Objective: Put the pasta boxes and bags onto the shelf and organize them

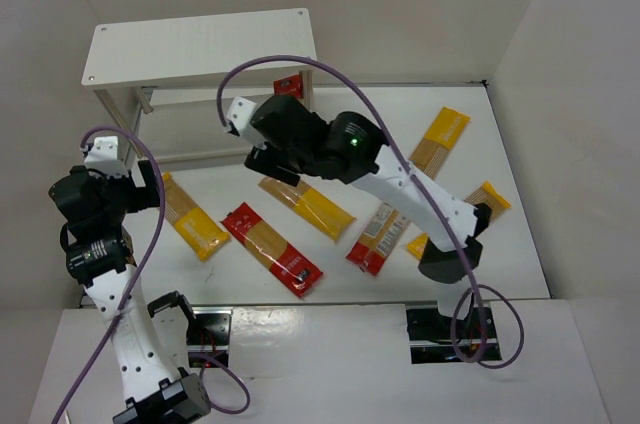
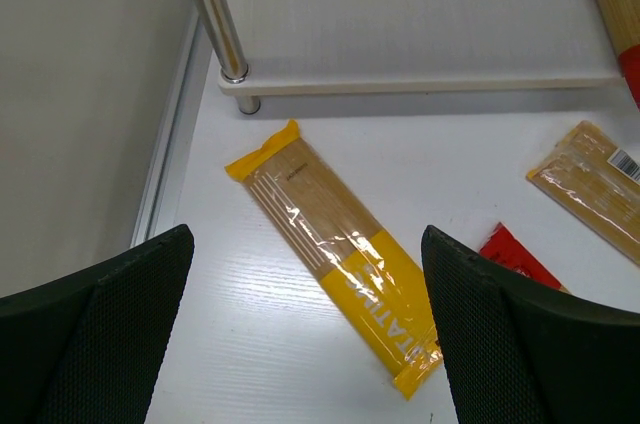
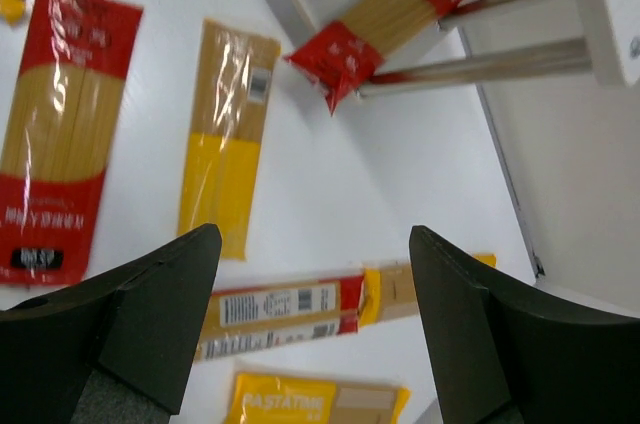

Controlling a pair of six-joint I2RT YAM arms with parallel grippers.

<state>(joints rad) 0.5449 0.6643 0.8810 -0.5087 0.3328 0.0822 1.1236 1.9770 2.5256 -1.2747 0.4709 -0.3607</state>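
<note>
Pasta packs [image 1: 320, 212] lie scattered on the worktop [image 1: 200, 274] before the shelf [image 1: 200, 44] at its far-left corner; one red pack [image 3: 390, 14] rests on the lower tier. Both left jaws and right jaws stand apart, empty.

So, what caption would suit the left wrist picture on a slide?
Open left gripper hovers over a yellow spaghetti pack lying before the shelf.
</note>
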